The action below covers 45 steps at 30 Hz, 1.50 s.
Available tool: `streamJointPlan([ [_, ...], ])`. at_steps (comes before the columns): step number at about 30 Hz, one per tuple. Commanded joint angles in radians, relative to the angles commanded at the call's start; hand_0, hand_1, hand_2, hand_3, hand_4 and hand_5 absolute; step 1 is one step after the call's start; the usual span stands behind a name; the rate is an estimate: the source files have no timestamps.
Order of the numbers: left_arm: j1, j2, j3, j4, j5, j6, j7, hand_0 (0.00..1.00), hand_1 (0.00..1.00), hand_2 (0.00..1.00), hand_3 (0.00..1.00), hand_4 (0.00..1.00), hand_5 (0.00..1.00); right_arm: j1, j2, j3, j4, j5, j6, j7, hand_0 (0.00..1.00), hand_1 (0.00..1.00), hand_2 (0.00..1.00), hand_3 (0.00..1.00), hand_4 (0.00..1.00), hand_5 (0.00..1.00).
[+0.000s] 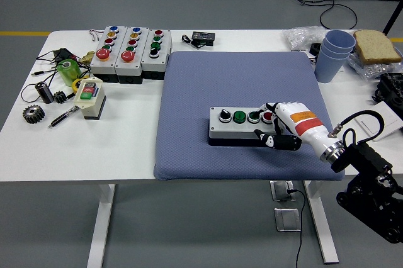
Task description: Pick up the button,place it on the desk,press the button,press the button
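From the head view, the four-button control box (242, 125) lies flat on the blue mat (239, 85), so the picking and placing look finished and the pressing step appears to be in hand. The right hand (281, 124), white with an orange band at the wrist, is at the box's right end: its forefinger reaches past the red button (268, 116), the one nearest the hand, to the green one next to it, while the thumb and lower fingers curl against the box's front right corner. The hand is curled around that end of the box rather than spread, though whether a fingertip is truly bearing on that green cap cannot be told from here. Beyond the red one, farther from the hand, sit two green buttons (240, 116) and a black-knobbed switch (224, 116).

The forearm runs back and down to the right, toward the black arm joints (371, 173) at the picture's lower right edge; the wrist is low, close over the mat. No left hand shows.

As a judgement, the next move calls for a short, straight push down on one cap with a single finger, the rest of the hand steadying the box so that it does not slide on the mat.

Far off to the hand's left, three more button boxes (131, 51) stand on the white table (126, 148).
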Motion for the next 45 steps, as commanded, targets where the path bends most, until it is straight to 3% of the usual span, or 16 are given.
streamJointPlan([
  [6,0.000,0.000,-0.001,0.000,0.002,0.000,0.000,0.624,0.658,0.679,0.593,0.342,0.648,-0.012,-0.013,0.059,0.037,0.027,-0.022,0.012,0.110,0.002,0.160,0.601,0.759,0.236],
  [10,0.002,-0.001,-0.005,0.000,0.008,-0.001,0.001,0.624,0.658,0.679,0.593,0.342,0.648,-0.039,-0.020,0.114,0.025,0.087,-0.066,0.037,0.110,0.002,0.160,0.601,0.759,0.236],
  [11,0.002,-0.001,-0.005,0.000,0.007,-0.001,0.001,0.624,0.658,0.679,0.593,0.341,0.647,-0.043,-0.021,0.122,0.022,0.110,-0.074,0.042,0.211,0.030,0.279,0.654,0.770,0.237],
  [13,0.004,-0.001,-0.007,0.000,0.009,-0.001,0.001,0.624,0.658,0.679,0.593,0.341,0.647,-0.066,-0.024,0.148,0.016,0.183,-0.083,0.054,0.211,0.030,0.279,0.654,0.770,0.237],
  [16,0.006,-0.002,-0.012,0.000,0.015,-0.001,0.002,0.624,0.658,0.679,0.593,0.341,0.647,-0.108,-0.026,0.186,0.012,0.306,-0.046,0.056,0.211,0.030,0.279,0.654,0.770,0.237],
  [17,0.007,-0.002,-0.012,0.000,0.016,-0.001,0.002,0.624,0.659,0.679,0.593,0.343,0.648,-0.119,-0.025,0.195,0.015,0.352,-0.037,0.065,0.499,0.429,0.546,0.703,0.775,0.238],
  [20,0.008,-0.003,-0.012,0.000,0.017,-0.001,0.002,0.624,0.659,0.679,0.593,0.343,0.648,-0.142,-0.024,0.218,0.021,0.467,-0.016,0.086,0.499,0.429,0.546,0.703,0.775,0.238],
  [22,0.010,-0.003,-0.017,0.000,0.026,-0.003,0.004,0.624,0.659,0.679,0.593,0.343,0.648,-0.183,-0.019,0.264,0.048,0.551,0.049,0.106,0.499,0.429,0.546,0.703,0.775,0.238],
  [23,0.011,-0.003,-0.019,0.000,0.030,-0.003,0.005,0.624,0.658,0.679,0.593,0.343,0.649,-0.202,-0.015,0.288,0.057,0.597,0.084,0.107,0.694,0.634,0.696,0.690,0.776,0.246],
  [25,0.012,-0.004,-0.021,0.000,0.033,-0.003,0.005,0.624,0.658,0.679,0.593,0.343,0.649,-0.226,-0.007,0.326,0.066,0.681,0.139,0.101,0.694,0.634,0.696,0.690,0.776,0.246],
  [28,0.013,-0.004,-0.019,0.000,0.031,-0.003,0.005,0.624,0.658,0.679,0.593,0.343,0.649,-0.260,0.003,0.376,0.075,0.805,0.185,0.098,0.694,0.634,0.696,0.690,0.776,0.246],
  [39,0.011,-0.003,-0.004,0.000,0.021,-0.002,0.001,0.624,0.659,0.679,0.591,0.342,0.647,-0.348,0.036,0.501,0.061,1.264,0.245,0.091,0.707,0.661,0.716,0.669,0.778,0.257],
  [45,-0.003,-0.001,0.010,0.000,-0.001,0.001,-0.004,0.624,0.659,0.679,0.590,0.343,0.650,-0.354,0.038,0.543,0.070,1.276,0.259,0.091,0.701,0.655,0.712,0.662,0.782,0.260],
])
